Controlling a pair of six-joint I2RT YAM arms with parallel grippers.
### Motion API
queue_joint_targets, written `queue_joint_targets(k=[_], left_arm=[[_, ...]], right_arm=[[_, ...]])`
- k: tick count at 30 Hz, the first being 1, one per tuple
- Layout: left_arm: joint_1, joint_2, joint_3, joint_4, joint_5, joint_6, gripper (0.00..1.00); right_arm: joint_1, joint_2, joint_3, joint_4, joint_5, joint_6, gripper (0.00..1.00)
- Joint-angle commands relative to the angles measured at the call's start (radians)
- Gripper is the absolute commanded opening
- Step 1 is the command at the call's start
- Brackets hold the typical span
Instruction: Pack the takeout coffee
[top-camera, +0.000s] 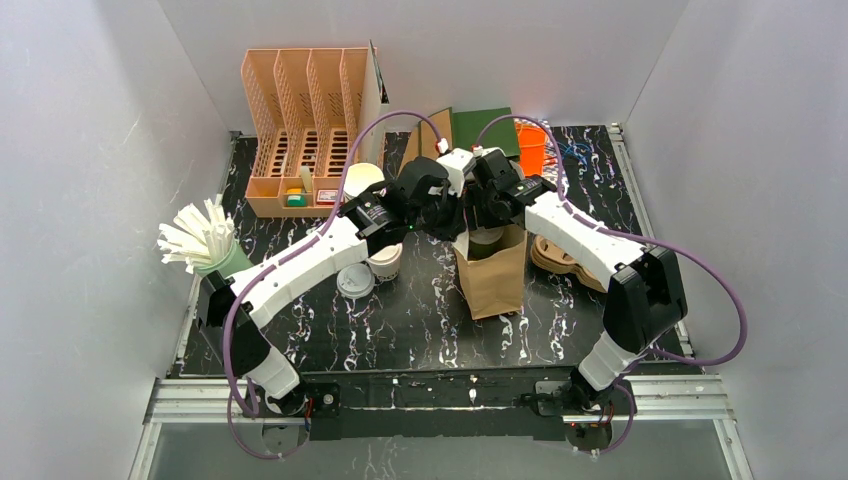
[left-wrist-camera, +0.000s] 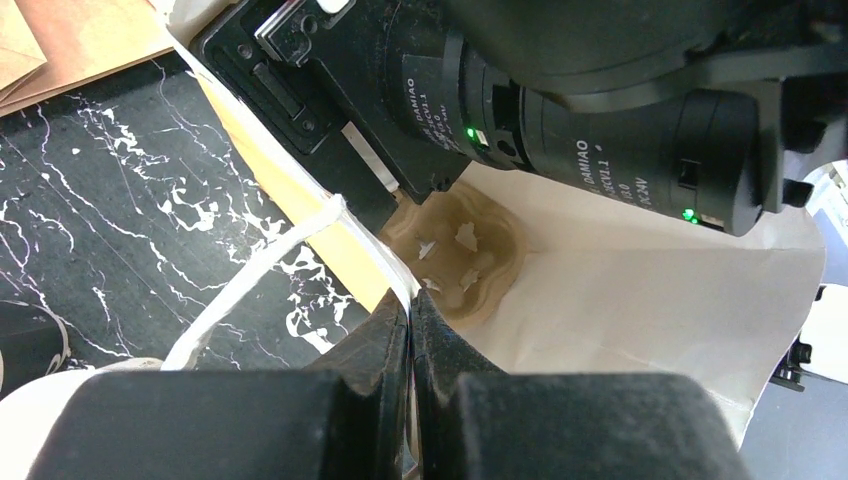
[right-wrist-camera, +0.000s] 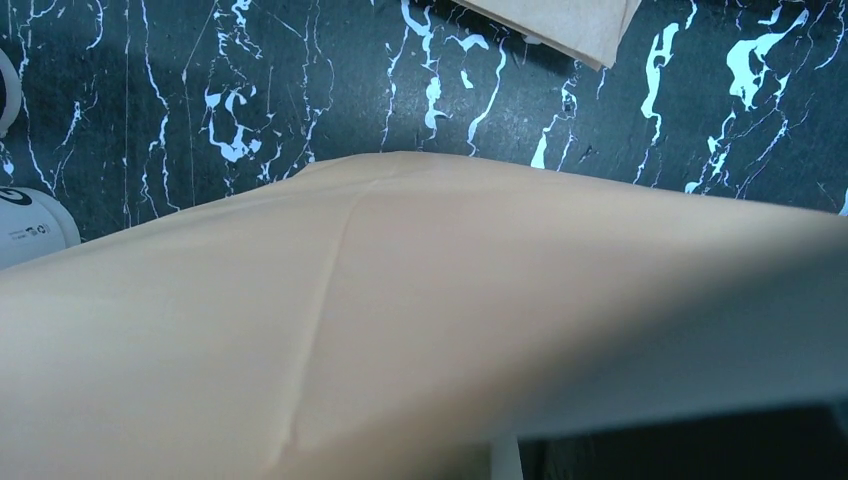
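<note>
The left gripper (left-wrist-camera: 410, 312) clamps the brown paper bag (top-camera: 492, 275) by its left rim; the right gripper (top-camera: 488, 216) crowds the mouth, grip hidden. A white-lidded paper cup (top-camera: 385, 262) stands left, with open black marble table (top-camera: 420, 325) nearer.

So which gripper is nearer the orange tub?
Right: the right gripper hangs over the bag, in front of the tub; the left gripper pinches the bag's left rim, farther off.
</note>
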Motion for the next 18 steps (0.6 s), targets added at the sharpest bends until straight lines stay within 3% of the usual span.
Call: queue_joint_targets(k=[1,12,18], left_arm=[[-0.022,-0.016,0.013,-0.113,-0.017,0.019,0.0],[-0.023,-0.023,0.065,-0.13,-0.231,0.037,0.0],[-0.022,-0.019,0.091,-0.091,-0.272,0.087,0.0]], right_arm=[[0.002,0.117,-0.108,-0.092,-0.073,0.062,0.34],[0.014,-0.022,-0.116,-0.075,-0.038,0.031,0.34],[0.014,-0.077,-0.1,-0.027,-0.046,0.01,0.36]])
